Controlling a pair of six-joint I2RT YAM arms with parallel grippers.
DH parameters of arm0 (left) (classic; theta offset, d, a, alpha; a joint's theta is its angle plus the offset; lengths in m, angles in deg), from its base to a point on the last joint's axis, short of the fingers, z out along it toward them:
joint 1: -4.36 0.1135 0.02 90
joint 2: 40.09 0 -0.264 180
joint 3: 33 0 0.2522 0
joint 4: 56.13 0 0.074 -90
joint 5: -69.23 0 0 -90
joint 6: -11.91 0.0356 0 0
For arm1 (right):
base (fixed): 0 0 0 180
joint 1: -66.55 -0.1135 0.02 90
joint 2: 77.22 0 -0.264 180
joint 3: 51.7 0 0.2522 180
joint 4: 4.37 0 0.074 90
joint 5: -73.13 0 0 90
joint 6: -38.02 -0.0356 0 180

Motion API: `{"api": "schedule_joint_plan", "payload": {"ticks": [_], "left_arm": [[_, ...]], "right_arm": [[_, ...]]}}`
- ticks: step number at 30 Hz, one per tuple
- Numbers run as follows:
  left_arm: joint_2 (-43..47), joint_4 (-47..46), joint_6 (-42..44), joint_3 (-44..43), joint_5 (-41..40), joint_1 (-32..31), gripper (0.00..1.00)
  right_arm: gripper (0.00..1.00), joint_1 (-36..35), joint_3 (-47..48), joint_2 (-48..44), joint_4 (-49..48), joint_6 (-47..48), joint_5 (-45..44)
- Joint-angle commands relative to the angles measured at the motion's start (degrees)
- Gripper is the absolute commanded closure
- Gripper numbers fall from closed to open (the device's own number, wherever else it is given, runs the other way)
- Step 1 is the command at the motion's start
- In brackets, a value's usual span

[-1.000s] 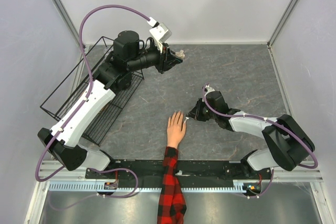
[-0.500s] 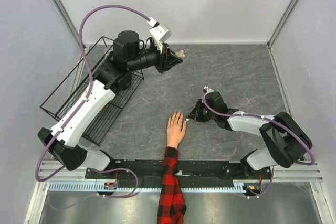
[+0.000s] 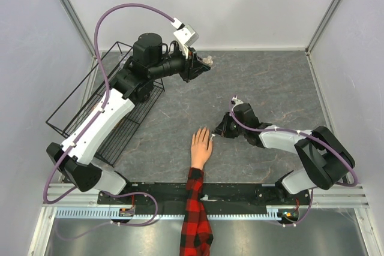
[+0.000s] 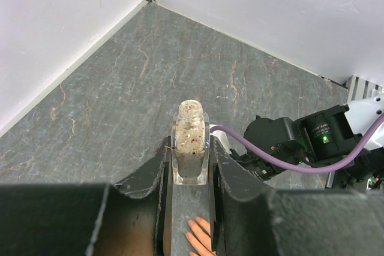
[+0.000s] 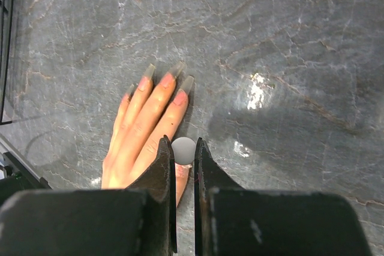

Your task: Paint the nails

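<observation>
Arms, two: left arm [image 3: 99, 118], right arm [image 3: 287, 139]; white shells, black joints and motors. Purple cable [image 3: 127, 6] looped along each. Hands: left hand [image 4: 189, 151], right hand [image 5: 183, 145]; black, two blunt fingers. White camera box [image 3: 186, 33] at left wrist. Green lamp [image 4: 324, 138] on right wrist. Black base rail [image 3: 240, 191].

Long, pinkish nails [image 5: 166, 78] lie flat, facing upward.

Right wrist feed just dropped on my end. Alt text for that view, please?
The right gripper is shut on a small round pale cap, poised at the right edge of the mannequin hand, which lies flat on the grey stone table. Its long nails point toward the top of the frame.
</observation>
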Motion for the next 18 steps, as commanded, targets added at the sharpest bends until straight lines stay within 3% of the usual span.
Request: {"api": "schedule_joint_plan", "payload": {"ticks": [1, 11, 18], "left_arm": [[-0.43, -1.99, 0.89, -3.12, 0.74, 0.28, 0.98], [-1.13, -1.19, 1.42, -4.27, 0.74, 0.28, 0.98], [-0.69, -1.02, 2.04, -3.92, 0.83, 0.28, 0.98]], "right_arm": [[1.0, 0.58, 2.45, 1.03, -2.73, 0.96, 1.06], [1.0, 1.72, 4.29, 2.79, -2.91, 1.57, 1.24], [1.0, 1.9, 3.6, -4.05, 4.12, 2.2, 0.53]]}}
